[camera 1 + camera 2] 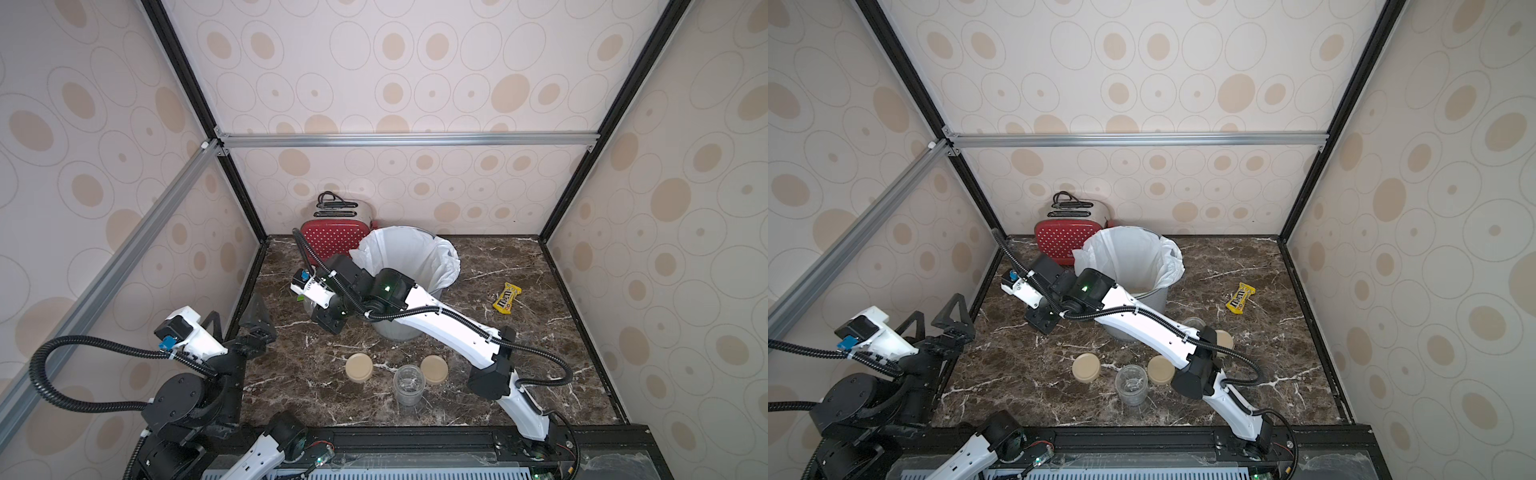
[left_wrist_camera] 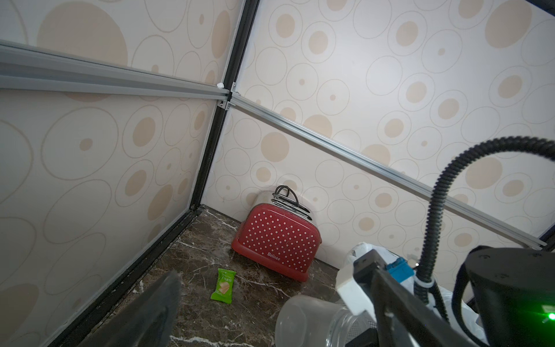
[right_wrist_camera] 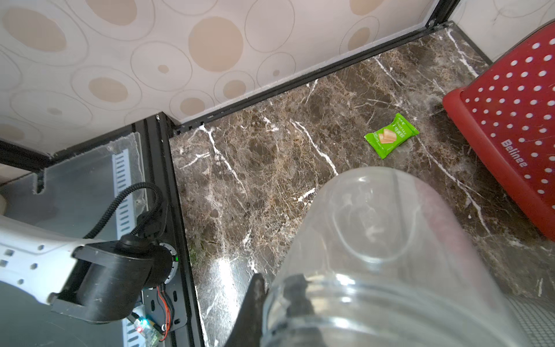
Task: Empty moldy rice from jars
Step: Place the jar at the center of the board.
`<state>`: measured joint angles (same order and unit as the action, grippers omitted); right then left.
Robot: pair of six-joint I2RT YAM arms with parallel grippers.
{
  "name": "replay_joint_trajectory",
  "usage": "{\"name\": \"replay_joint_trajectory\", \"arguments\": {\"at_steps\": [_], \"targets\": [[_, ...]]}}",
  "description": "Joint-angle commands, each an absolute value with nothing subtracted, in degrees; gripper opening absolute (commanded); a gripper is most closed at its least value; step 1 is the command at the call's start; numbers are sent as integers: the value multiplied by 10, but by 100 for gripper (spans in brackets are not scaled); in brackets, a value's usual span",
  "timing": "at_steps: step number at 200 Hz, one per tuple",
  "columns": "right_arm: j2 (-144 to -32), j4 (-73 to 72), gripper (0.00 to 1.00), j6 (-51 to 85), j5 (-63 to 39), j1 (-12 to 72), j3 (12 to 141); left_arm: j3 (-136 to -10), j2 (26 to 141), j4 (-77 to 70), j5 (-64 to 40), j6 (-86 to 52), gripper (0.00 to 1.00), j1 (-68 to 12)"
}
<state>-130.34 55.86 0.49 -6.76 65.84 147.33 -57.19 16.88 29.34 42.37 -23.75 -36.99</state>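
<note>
Right claw (image 3: 274,294) clenched on held jar (image 3: 390,240): clear squat glass cylinder, tipped sideways beside grey mesh bin (image 1: 392,332) with white liner. Pale grainy patch inside bin, probably moldy rice (image 1: 1140,289). Left claw (image 1: 937,309) spread apart. Upright jar (image 1: 409,384) lidless between 2 flat beige lids (image 1: 359,368). Worktop (image 1: 540,353) brown marble, white veins; walls (image 1: 415,187) cream, beige circles. Red dotted toaster (image 2: 279,237) reads "Belinee"; yellow packet (image 1: 507,298) "m&m's".

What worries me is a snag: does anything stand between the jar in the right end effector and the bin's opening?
Only the bin itself. The jar, held by the right end effector, hangs outside the bin beside its mesh wall, apparently below the rim. No other object shows between them. The jar looks empty.
</note>
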Motion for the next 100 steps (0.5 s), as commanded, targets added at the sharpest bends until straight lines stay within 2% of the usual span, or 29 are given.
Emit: {"name": "replay_joint_trajectory", "arguments": {"at_steps": [1, 100], "targets": [[-1324, 572, 0, -25, -34, 666, 1494, -571, 165, 308, 432, -234, 99, -366], [-1386, 606, 0, -37, -16, 666, 1466, -561, 152, 320, 433, -243, 99, -366]]}}
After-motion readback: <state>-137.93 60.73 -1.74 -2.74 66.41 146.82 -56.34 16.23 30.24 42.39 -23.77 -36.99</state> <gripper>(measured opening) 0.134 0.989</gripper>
